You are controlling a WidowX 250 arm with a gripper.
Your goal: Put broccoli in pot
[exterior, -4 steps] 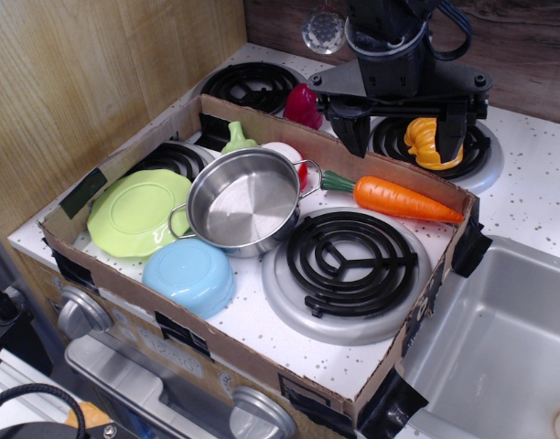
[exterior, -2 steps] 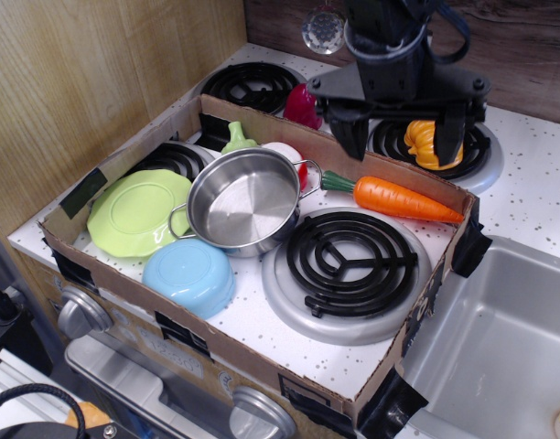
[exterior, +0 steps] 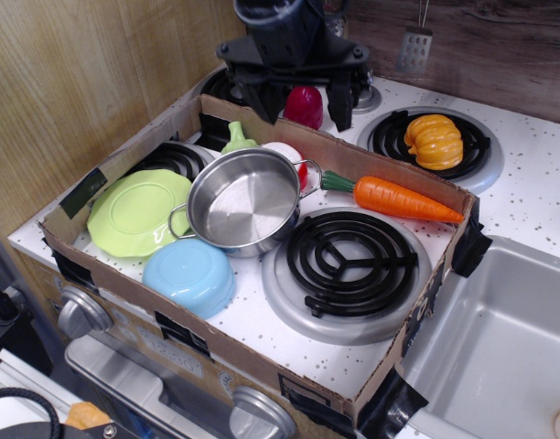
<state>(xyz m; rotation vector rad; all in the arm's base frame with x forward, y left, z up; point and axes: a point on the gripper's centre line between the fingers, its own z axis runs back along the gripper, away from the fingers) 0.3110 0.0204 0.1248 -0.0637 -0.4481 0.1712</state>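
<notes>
Steel pot [exterior: 245,199] sits empty inside the cardboard tray [exterior: 262,352] on the counter [exterior: 536,206], between the lime plate [exterior: 134,212] and the front-right burner [exterior: 351,261]. Broccoli [exterior: 238,138] is just behind the pot's far rim, tucked against the tray's back wall, stem up, partly hidden by the pot. Gripper [exterior: 296,99] hangs above the back wall, jaws spread wide, holding nothing; the dark red toy [exterior: 305,107] shows between the fingers but isn't gripped as far as I can tell. Step in hand: approach, pre-grasp. Next move probably calls for shifting left and away from the camera, then dropping down over the broccoli without clipping the wall or pot rim; space there is tight, so a narrow stem pinch looks safest. Versus 0.4 s ago: the arm has swung left from over the yellow squash [exterior: 435,140] burner to the back-left burner, squash now fully exposed, a spatula [exterior: 414,48] visible on the back wall. Pot, carrot [exterior: 394,198], blue bowl [exterior: 189,273] and broccoli unmoved.
</notes>
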